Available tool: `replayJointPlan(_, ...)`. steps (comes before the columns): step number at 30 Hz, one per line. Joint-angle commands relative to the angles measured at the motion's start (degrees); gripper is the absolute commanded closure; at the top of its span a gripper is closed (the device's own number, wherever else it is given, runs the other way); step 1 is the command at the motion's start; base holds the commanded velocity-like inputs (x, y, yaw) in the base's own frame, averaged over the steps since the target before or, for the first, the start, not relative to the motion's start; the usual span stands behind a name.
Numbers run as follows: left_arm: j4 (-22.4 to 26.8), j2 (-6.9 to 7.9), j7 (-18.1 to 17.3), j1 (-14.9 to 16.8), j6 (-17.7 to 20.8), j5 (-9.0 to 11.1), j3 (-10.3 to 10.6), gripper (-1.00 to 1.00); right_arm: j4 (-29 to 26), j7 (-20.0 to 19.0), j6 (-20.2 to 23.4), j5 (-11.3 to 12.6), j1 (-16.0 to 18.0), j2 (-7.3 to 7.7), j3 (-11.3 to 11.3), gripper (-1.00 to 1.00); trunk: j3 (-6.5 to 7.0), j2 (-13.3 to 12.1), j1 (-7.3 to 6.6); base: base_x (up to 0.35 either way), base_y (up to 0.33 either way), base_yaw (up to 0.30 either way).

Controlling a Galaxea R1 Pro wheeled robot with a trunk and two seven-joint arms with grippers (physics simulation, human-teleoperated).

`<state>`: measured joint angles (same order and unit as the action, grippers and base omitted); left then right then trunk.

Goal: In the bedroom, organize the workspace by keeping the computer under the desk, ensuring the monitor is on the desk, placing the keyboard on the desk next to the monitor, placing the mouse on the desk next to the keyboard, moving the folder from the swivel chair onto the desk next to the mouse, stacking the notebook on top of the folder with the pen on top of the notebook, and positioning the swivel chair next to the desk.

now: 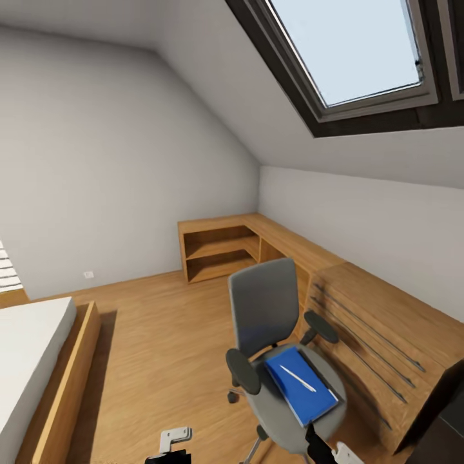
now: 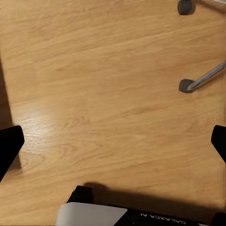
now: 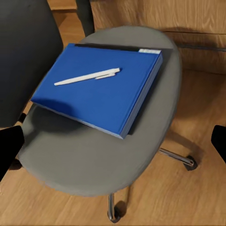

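Observation:
The swivel chair (image 1: 265,308), grey with black armrests, stands in the middle of the head view. On its seat (image 3: 94,160) lies the blue folder (image 3: 101,89) with the white pen (image 3: 88,77) resting across it. A thin dark edge, probably the notebook (image 3: 113,46), peeks out from under the folder's far side. My right gripper (image 3: 113,143) hangs open above the seat's front, nothing between its fingers. Open too, my left gripper (image 2: 113,143) hovers over bare wooden floor beside a chair castor (image 2: 187,85). The computer, monitor, keyboard and mouse are out of view.
A low wooden drawer unit (image 1: 380,322) runs along the right wall, ending in open shelves (image 1: 219,254). The bed (image 1: 32,361) in a wooden frame sits at the left. A black slab (image 1: 441,412) cuts into the bottom right corner, possibly the desk. Open floor (image 1: 161,335) lies between bed and chair.

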<state>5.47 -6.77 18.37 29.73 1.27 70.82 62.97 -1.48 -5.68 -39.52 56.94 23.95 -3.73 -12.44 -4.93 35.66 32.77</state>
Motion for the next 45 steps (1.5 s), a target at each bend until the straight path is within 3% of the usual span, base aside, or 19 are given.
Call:
replayJointPlan(1,0.07,0.00,0.35,0.06,0.14,0.32,0.48,-1.00,0.07,-0.54,-0.17,0.63,0.04,-0.01,-0.11,-1.00,-0.10,0.09,0.03,0.123,-0.308,0.267)
replayJointPlan(32,0.07,0.08,0.35,0.06,0.14,0.31,0.48,-1.00,0.07,-0.50,-0.12,0.63,0.04,0.03,-0.10,-1.00,-0.27,0.09,0.03,0.008,-0.054,0.273)
replayJointPlan(45,0.07,0.07,0.35,0.06,0.14,0.30,0.48,-1.00,0.00,-0.48,-0.03,0.63,0.04,0.07,-0.07,-1.00,-1.09,0.09,0.03,-0.180,-0.198,0.193)
